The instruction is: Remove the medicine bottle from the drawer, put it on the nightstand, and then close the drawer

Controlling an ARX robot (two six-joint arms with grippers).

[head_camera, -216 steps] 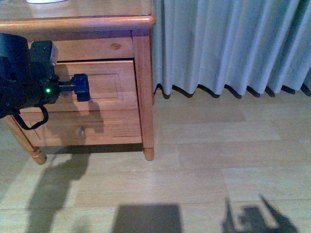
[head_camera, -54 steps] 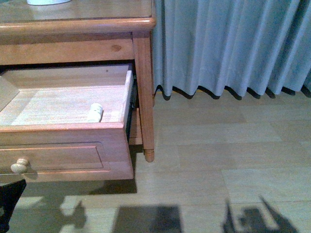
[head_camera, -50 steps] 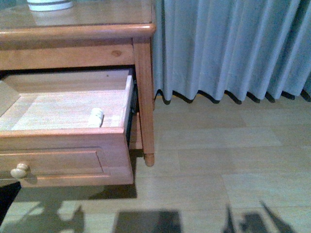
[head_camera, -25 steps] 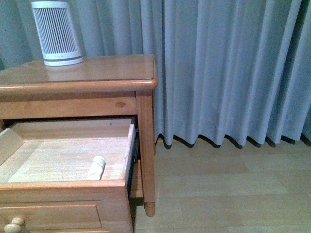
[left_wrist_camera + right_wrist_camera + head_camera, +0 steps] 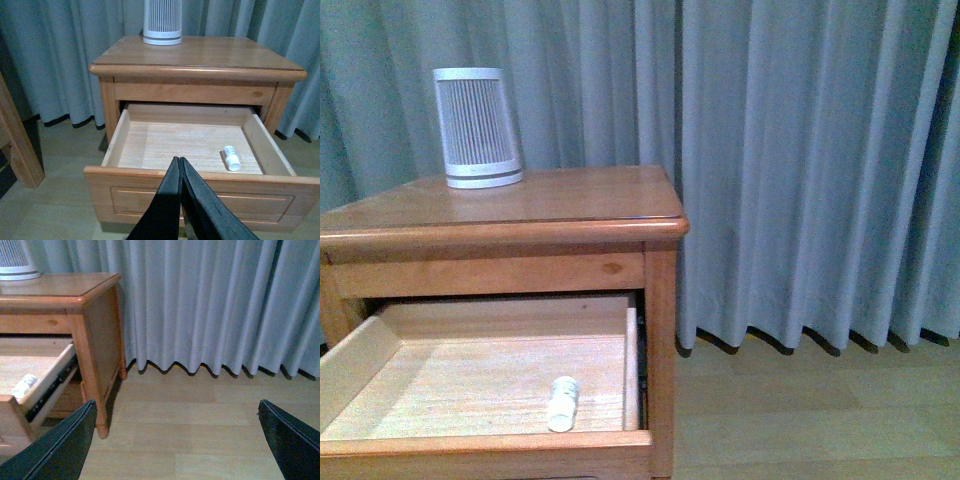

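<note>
The nightstand (image 5: 520, 205) stands at the left with its upper drawer (image 5: 470, 385) pulled out. The small white medicine bottle (image 5: 562, 403) lies on its side on the drawer floor near the front right corner; it also shows in the left wrist view (image 5: 231, 158) and the right wrist view (image 5: 23, 385). My left gripper (image 5: 179, 165) is shut and empty, in front of the drawer's front panel (image 5: 200, 197). My right gripper (image 5: 175, 440) is open and empty over the floor to the right of the nightstand (image 5: 90, 315). Neither gripper shows in the front view.
A white-grey ribbed device (image 5: 477, 128) stands on the nightstand top at the back left. Grey curtains (image 5: 800, 170) hang behind and to the right. Plain wooden furniture (image 5: 17, 145) stands beside the nightstand in the left wrist view. Wooden floor (image 5: 200, 430) lies to the right.
The left gripper pulled the drawer open and left the front view. The front view has since tilted up, showing the nightstand top and ribbed device. The bottle has not moved in the drawer.
</note>
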